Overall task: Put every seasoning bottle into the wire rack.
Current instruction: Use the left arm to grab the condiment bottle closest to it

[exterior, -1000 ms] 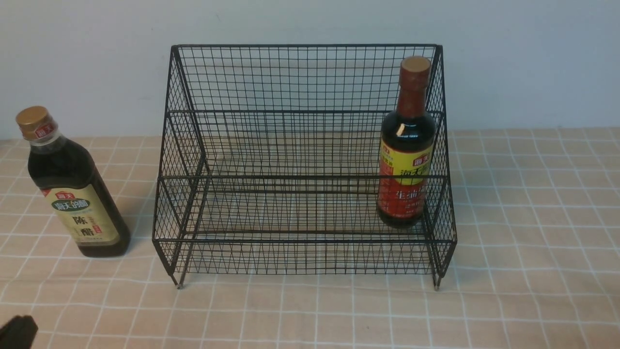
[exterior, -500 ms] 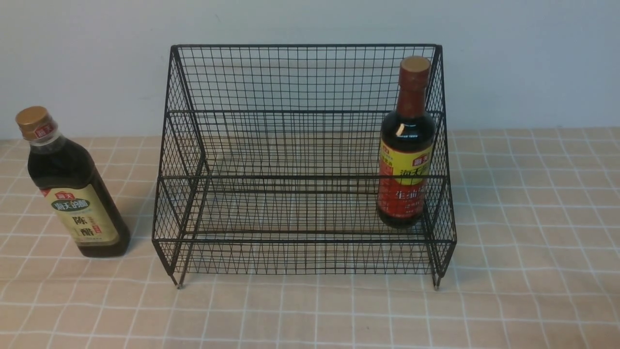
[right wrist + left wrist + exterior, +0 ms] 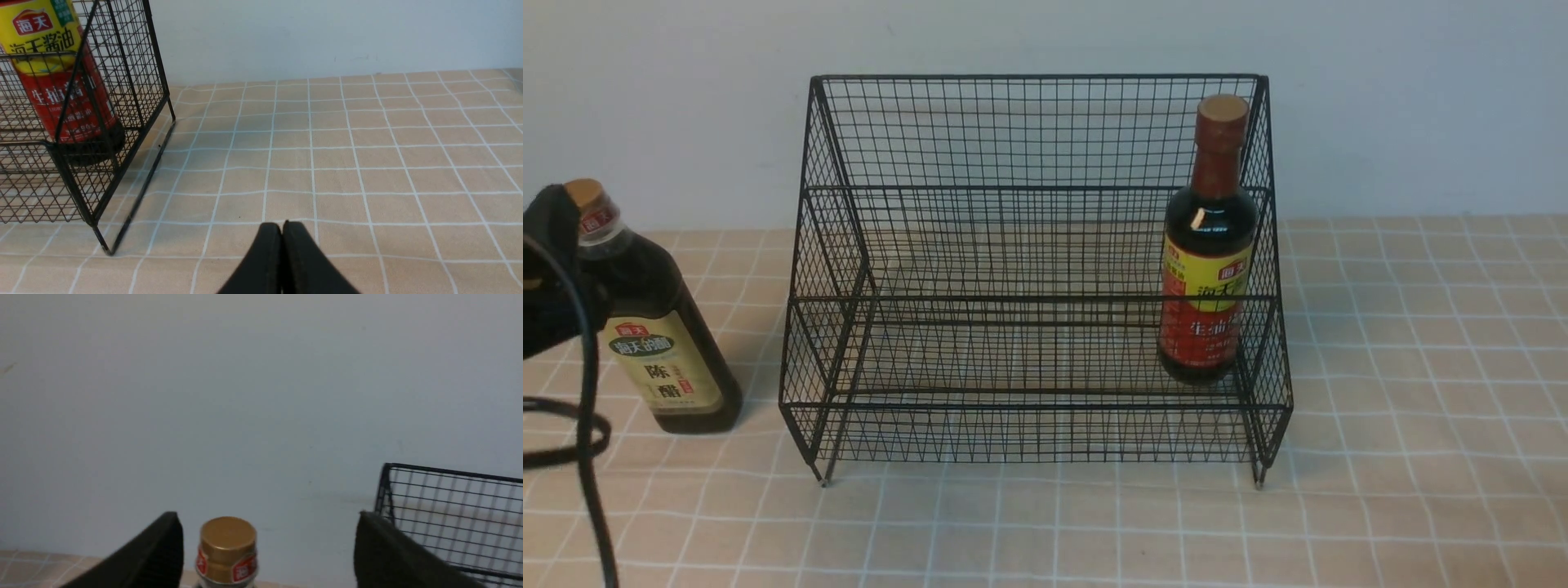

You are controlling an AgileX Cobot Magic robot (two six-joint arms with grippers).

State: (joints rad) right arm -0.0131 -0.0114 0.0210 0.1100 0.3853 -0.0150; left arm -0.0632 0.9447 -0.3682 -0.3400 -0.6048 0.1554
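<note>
Front view: the round red-yellow-labelled dark bottle (image 3: pixel 1207 269) is seated in the black wire-mesh rack (image 3: pixel 1029 131), while the squarish gold-capped dark bottle (image 3: pixel 662 343) is not yet gripped by the wide-spread, empty left gripper (image 3: pixel 267 522), and the right gripper (image 3: pixel 282 224) is pinched closed on nothing.

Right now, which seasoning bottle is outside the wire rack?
The gold-capped bottle with the cream-green label, standing left of the wire rack; the red-necked bottle stands inside it.

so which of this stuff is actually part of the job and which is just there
Part of the job:
- gold-cap bottle, on the cloth, left of the rack
- red-label bottle, already in the rack
- wire rack
- left tool, open at the gold cap
- right tool, shut, above the cloth

Just there:
- checked tablecloth
- wall
- black cable
</note>
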